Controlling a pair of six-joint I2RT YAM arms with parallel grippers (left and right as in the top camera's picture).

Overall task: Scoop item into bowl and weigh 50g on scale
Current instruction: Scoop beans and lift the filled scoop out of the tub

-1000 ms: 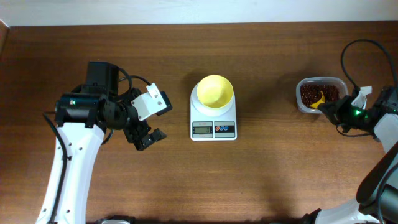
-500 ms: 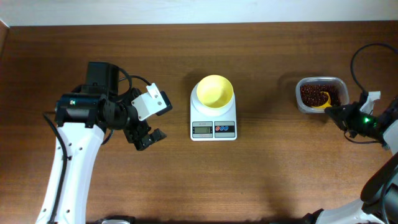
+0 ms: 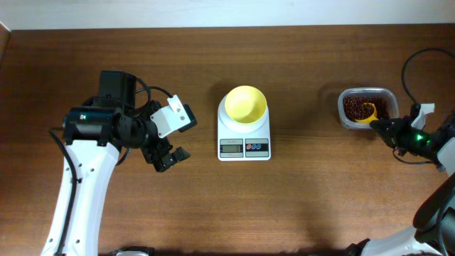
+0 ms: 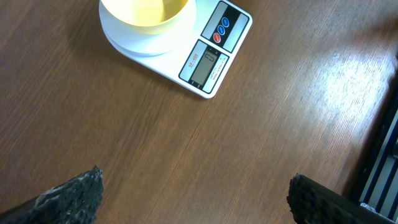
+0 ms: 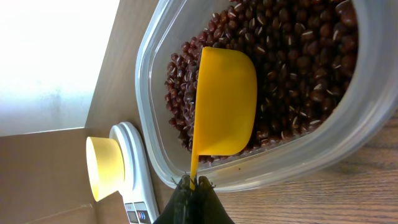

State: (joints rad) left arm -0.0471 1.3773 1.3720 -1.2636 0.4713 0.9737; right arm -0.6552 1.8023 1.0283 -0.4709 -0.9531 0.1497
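The pale-yellow bowl (image 3: 246,104) stands empty on the white scale (image 3: 244,146) at the table's middle; both show in the left wrist view too, bowl (image 4: 144,14) and scale (image 4: 214,51). Dark red-brown beans (image 3: 350,107) fill a clear container (image 3: 367,93) at the right. My right gripper (image 5: 194,182) is shut on the handle of a yellow scoop (image 5: 225,102), whose cup lies on the beans (image 5: 292,50) inside the container (image 5: 367,106). My left gripper (image 3: 169,139) hangs open over bare wood left of the scale, nothing between its fingertips (image 4: 78,193).
The table's far edge meets a pale wall at the top. Black cables loop above the right arm (image 3: 425,139). The left arm's white link (image 3: 77,185) runs down to the front edge. Bare wood lies between scale and container.
The right gripper has barely moved at the container's near edge, and the scoop cup has shifted slightly inside the beans. The left arm has not moved.
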